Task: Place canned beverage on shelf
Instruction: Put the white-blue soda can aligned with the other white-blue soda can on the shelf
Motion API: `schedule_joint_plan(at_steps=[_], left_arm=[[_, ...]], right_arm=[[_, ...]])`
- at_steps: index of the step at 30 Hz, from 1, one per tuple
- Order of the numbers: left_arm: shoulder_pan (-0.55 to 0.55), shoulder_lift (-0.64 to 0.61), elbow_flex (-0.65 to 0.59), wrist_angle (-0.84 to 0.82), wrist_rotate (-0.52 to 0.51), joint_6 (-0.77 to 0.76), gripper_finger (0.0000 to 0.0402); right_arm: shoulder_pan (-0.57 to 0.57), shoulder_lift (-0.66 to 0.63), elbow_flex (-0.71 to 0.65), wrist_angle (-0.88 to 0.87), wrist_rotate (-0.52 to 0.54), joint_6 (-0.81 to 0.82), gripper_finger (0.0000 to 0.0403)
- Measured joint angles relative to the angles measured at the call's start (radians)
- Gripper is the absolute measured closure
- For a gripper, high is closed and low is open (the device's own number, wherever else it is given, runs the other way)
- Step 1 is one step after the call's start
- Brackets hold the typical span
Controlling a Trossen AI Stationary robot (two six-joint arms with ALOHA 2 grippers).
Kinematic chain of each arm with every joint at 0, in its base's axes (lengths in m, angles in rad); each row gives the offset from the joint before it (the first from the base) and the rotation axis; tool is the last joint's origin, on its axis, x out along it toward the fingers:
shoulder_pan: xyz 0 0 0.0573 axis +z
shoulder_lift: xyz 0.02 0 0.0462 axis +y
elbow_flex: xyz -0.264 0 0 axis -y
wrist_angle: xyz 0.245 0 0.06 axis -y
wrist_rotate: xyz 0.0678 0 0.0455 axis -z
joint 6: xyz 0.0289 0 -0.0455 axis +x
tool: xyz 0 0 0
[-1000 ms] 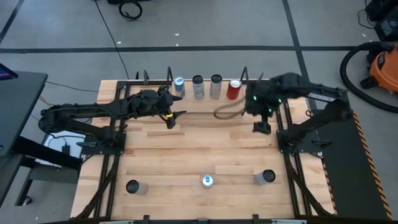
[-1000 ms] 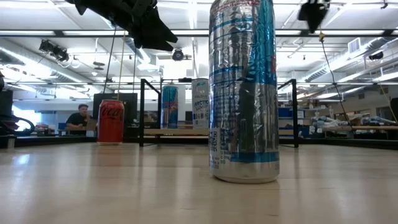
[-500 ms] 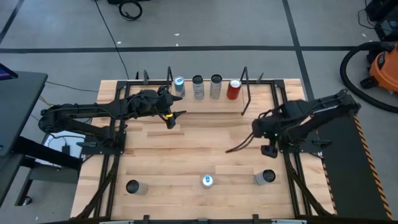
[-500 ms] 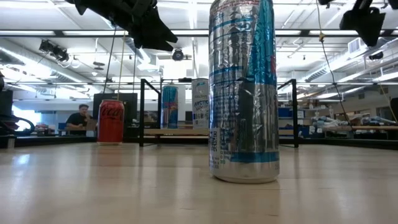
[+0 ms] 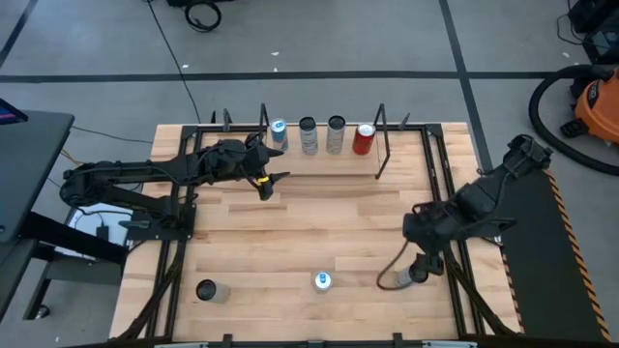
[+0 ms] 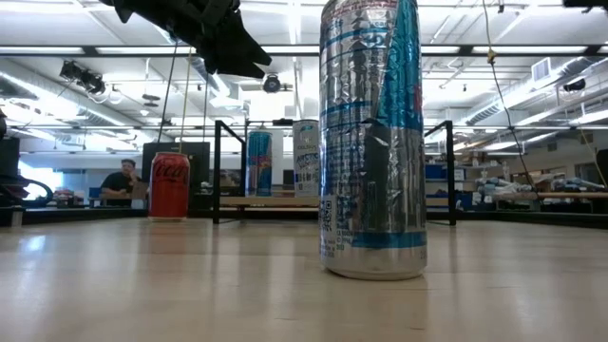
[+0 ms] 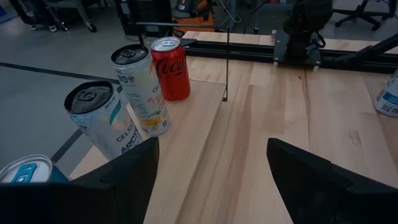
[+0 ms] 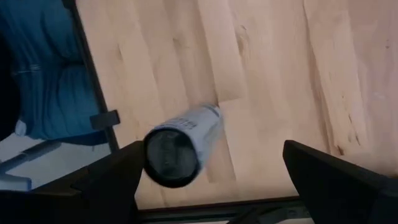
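Four cans in a row on the shelf (image 5: 324, 153) at the far edge of the worktop (image 5: 319, 222): a blue-topped can (image 5: 279, 133), two pale cans (image 5: 309, 135) and (image 5: 335, 133), and a red can (image 5: 364, 139) at the right end, all upright between the black rod uprights. Three more cans standing near the front edge, well apart: a left can (image 5: 206, 290), a middle can (image 5: 322, 281) with a blue lid, and a right can (image 5: 417, 275). Right end effector (image 5: 422, 263) poised directly over the right can, fingers (image 8: 93, 186) spread wide to either side of it in the right wrist view, not touching it, nothing gripped; can seen there from above, dark lid and silver body (image 8: 177, 146). Left end effector (image 5: 263, 177) hanging above the worktop just in front of the shelf's left end, fingers (image 7: 118, 180) parted and empty, with the shelf's cans ahead of it in the left wrist view: red can (image 7: 170, 67), pale cans (image 7: 140, 87) and (image 7: 102, 118). In the low view, middle can (image 6: 371, 142) filling the foreground, red can (image 6: 169, 185) far behind on the left, a person (image 6: 121, 182) seated beyond the worktop.
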Motion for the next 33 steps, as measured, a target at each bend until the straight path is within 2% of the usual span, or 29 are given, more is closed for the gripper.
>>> schedule_joint_plan(at_steps=[8, 15, 24, 33], left_arm=[[0.000, 0.000, 0.000, 0.000, 0.000, -0.001, 0.0102], [0.000, 0.000, 0.000, 0.000, 0.000, -0.045, 0.0102], [0.000, 0.000, 0.000, 0.000, 0.000, -0.045, 0.0102], [0.000, 0.000, 0.000, 0.000, 0.000, -0.044, 0.0102]], right_arm=[[0.152, 0.005, 0.000, 0.042, 0.130, 0.066, 0.0012], [0.242, 0.066, 0.000, 0.044, 0.184, 0.099, 0.0012], [0.264, 0.181, 0.000, 0.056, 0.169, 0.086, 0.0012], [0.277, 0.197, 0.000, 0.058, 0.153, 0.152, 0.0011]])
